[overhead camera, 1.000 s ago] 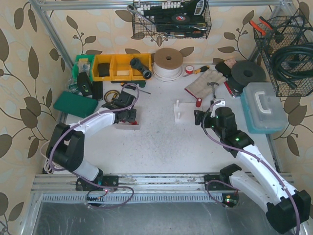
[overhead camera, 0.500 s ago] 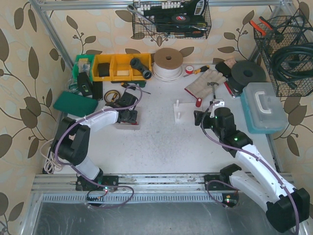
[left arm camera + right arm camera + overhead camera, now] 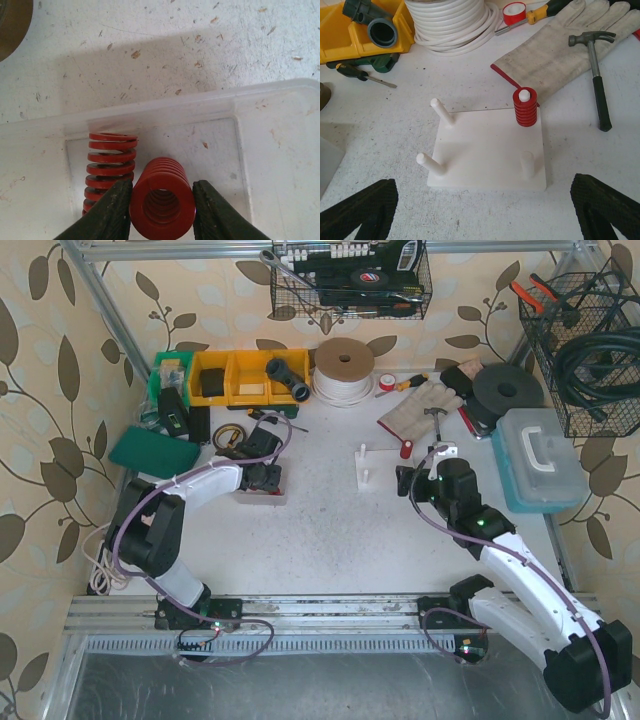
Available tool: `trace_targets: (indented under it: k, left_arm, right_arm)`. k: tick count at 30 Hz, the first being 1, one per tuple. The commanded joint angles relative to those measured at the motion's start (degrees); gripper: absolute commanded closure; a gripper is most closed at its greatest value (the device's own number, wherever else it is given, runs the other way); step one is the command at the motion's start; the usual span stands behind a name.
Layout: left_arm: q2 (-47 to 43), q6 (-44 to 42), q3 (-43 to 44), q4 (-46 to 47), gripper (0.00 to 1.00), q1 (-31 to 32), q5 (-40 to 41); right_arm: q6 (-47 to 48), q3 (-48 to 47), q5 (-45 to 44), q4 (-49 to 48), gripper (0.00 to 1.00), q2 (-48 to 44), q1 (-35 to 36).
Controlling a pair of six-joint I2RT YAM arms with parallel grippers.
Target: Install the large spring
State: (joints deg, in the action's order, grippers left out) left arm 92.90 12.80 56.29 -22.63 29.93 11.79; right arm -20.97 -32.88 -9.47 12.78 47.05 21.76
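My left end effector (image 3: 162, 189) grips the large spring (image 3: 162, 202) end-on in the clear tray (image 3: 280, 150), desk left, for lifting. My right end effector (image 3: 482, 186) gapes before the peg board (image 3: 485, 145), framing the target.

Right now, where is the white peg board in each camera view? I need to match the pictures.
Top external: peg board at table centre, just left of the right gripper.
Left wrist: not in it; a second spring and the large one, gripped inside the clear tray.
Right wrist: mid-picture, ahead of the open fingers.
Shared landmark: the work glove, beyond the board's right side in top and right-wrist views.
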Motion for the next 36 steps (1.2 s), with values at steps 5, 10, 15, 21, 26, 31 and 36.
trace_targets:
  k: [5, 10, 15, 21, 26, 31, 36]
  left_arm:
    - [-2.5, -1.25, 3.21, -0.91, 0.8, -0.69, -0.92]
    - [-7.64, -1.24, 4.37, -0.98, 0.89, -0.67, -1.51]
    - [-14.89, -4.26, 2.16, 5.45, 0.94, -0.43, -7.74]
    - [-21.21, -10.2, -3.68, 17.13, 0.98, 1.95, -15.43]
    - [-25.5, -24.05, -10.05, 27.21, 1.0, 9.6, -15.16]
    - [-27.83, -33.54, -15.34, 36.55, 1.0, 14.87, -16.16]
    - [-27.85, -37.39, -16.43, 40.06, 1.0, 16.21, -16.26]
  right_arm:
    - [0.53, 0.54, -0.26, -1.22, 0.06, -0.05, 0.37]
    - [0.21, -0.33, 5.09, -3.18, 0.06, 1.26, 0.39]
    - [-6.4, -5.26, 9.53, 0.78, 0.06, 2.4, 0.46]
    - [-24.52, -6.11, 15.87, -1.39, 0.06, 2.72, 0.41]
    - [-50.27, -2.63, 19.84, -13.52, 0.06, 5.84, 1.36]
    - [-58.67, -6.16, 19.45, -17.11, 0.08, 10.93, 4.97]
    - [-67.87, -4.22, 15.02, -23.51, 0.13, 13.58, 10.75]
